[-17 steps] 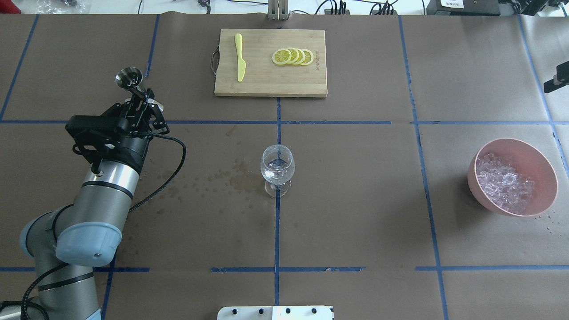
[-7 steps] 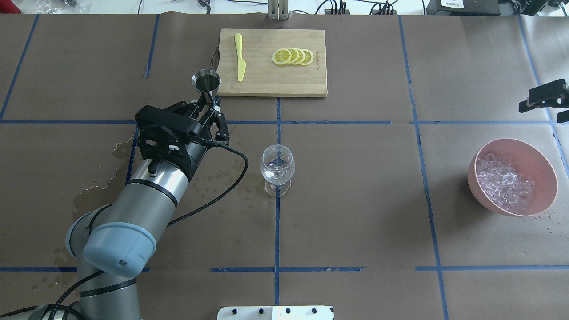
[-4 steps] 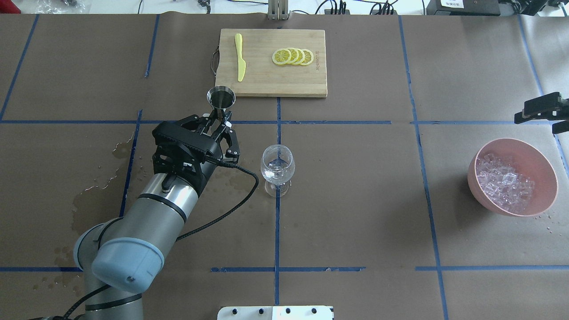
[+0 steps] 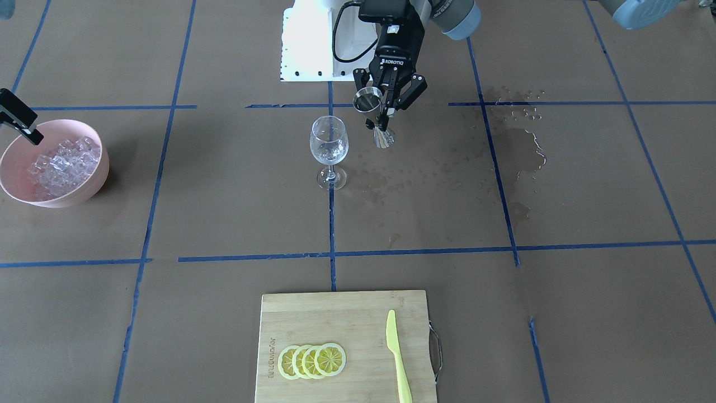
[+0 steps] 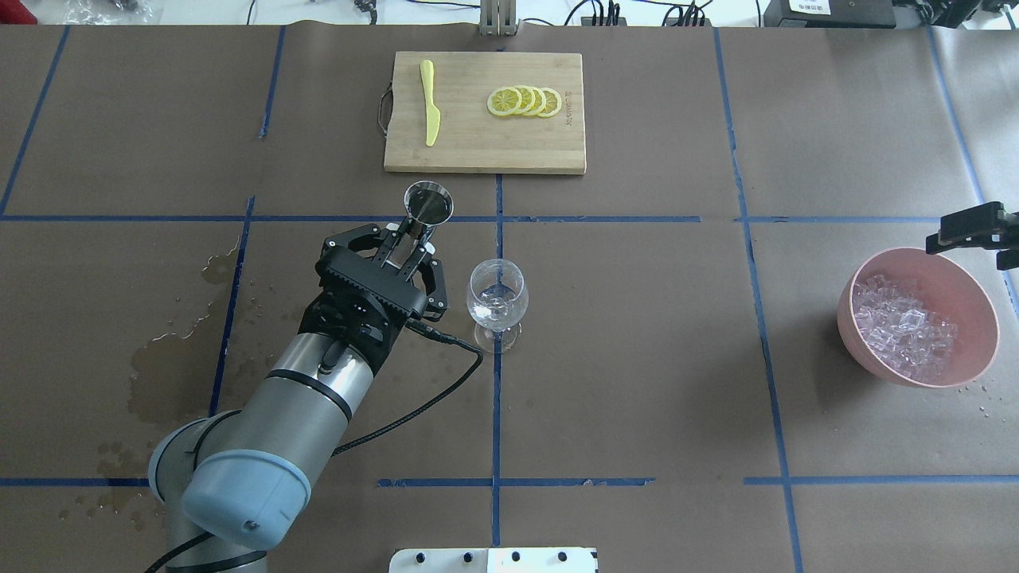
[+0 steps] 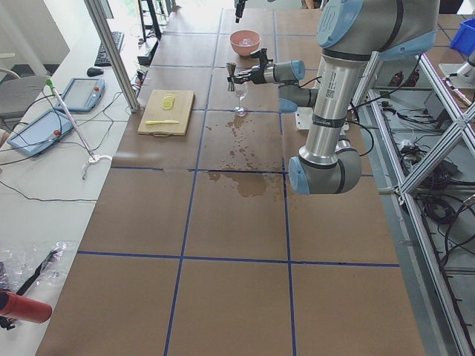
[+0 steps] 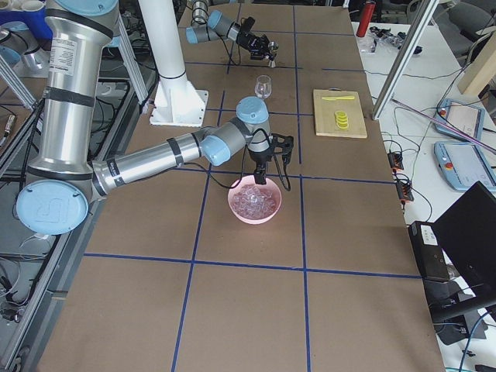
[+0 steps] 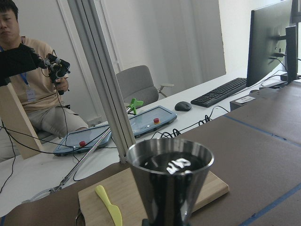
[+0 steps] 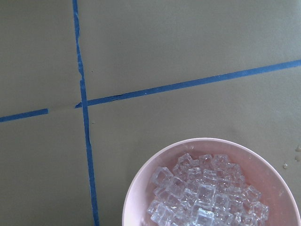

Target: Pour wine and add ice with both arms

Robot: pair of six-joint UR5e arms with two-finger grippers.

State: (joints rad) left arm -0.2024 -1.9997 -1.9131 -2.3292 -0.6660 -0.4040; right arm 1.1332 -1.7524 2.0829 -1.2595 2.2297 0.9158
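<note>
My left gripper is shut on the waist of a steel jigger, held upright just left of and behind the wine glass. In the front view the jigger hangs beside the glass, above the table. The left wrist view shows dark liquid in the jigger. My right gripper is at the view's right edge, over the far rim of the pink bowl, its two fingers apart and empty. The bowl holds the ice, which also shows in the right wrist view.
A wooden cutting board at the back centre carries several lemon slices and a yellow knife. Wet spill stains mark the brown paper left of the glass. The white pedestal base is at the near edge.
My left arm has carried the jigger from the far left rightwards to beside the wine glass. My right gripper has come in from the right edge and down toward the bowl.
</note>
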